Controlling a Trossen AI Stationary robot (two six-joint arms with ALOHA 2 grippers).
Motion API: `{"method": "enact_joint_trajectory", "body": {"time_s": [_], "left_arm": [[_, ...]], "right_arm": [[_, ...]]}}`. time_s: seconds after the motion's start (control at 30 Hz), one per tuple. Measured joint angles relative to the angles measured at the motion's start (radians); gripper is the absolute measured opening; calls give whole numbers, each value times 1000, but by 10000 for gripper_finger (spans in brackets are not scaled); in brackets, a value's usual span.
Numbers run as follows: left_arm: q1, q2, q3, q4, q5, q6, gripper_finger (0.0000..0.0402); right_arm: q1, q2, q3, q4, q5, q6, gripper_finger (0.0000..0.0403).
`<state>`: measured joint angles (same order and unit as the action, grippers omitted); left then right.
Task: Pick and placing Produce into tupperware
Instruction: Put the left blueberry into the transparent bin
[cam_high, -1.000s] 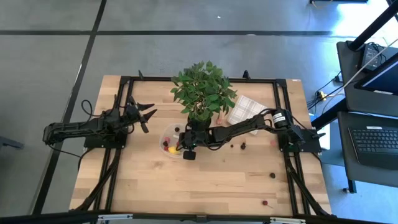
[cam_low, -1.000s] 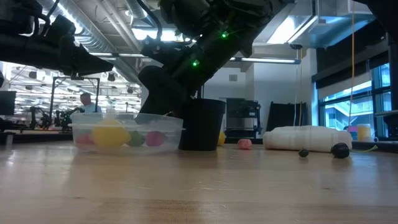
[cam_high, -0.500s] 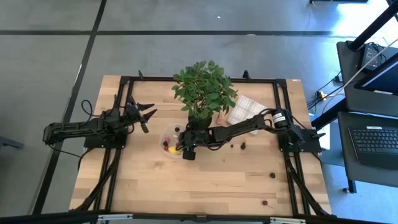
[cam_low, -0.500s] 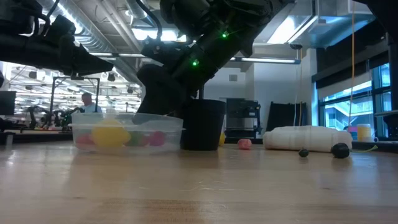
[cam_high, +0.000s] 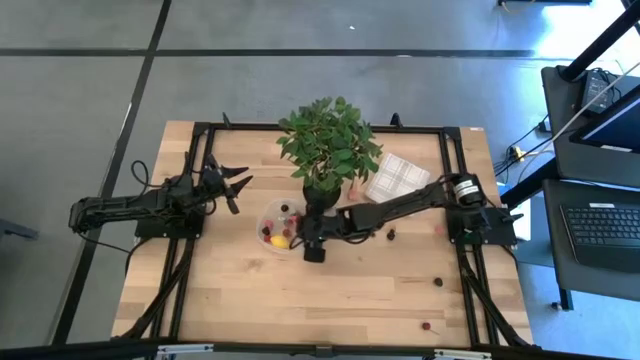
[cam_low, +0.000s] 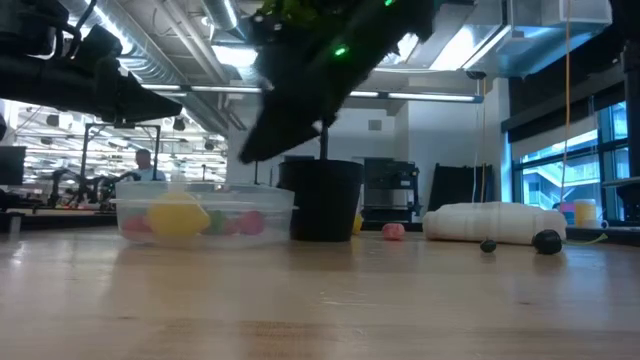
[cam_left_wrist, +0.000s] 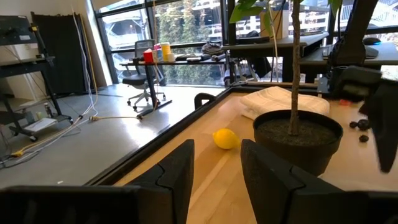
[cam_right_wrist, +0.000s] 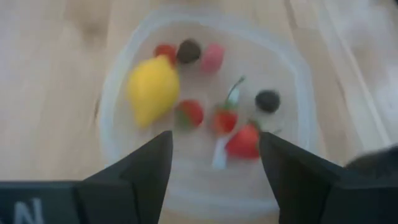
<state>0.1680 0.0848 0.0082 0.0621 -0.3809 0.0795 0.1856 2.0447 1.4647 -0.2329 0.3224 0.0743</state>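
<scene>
Several berries (cam_right_wrist: 245, 140) lay in the tupperware (cam_right_wrist: 115, 93) under the empty right hand (cam_right_wrist: 214, 165), fingers apart; dipping low could bump it.

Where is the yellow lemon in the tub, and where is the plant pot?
lemon (cam_right_wrist: 152, 88): right wrist view, middle of the fruit.
tub (cam_right_wrist: 109, 106): right wrist view, on its clear rim.
plant pot (cam_low: 322, 200): low view, dark side wall.

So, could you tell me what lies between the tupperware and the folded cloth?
In the high view, the potted plant and the right gripper lie between the tupperware and the cloth.
</scene>
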Motion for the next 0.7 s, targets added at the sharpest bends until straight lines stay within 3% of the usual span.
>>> {"method": "enact_joint_trajectory", "body": {"time_s": [0.3,0.47,0.7], "left_arm": [[0,0,0,0,0,0,126],[0,0,0,0,0,0,126],[0,0,0,0,0,0,126]], "right_arm": [[64,-69,-2,-410,7,219,243],[119,-101,-6,-577,117,324,243],[157,-242,-146,-613,151,480,243]]}}
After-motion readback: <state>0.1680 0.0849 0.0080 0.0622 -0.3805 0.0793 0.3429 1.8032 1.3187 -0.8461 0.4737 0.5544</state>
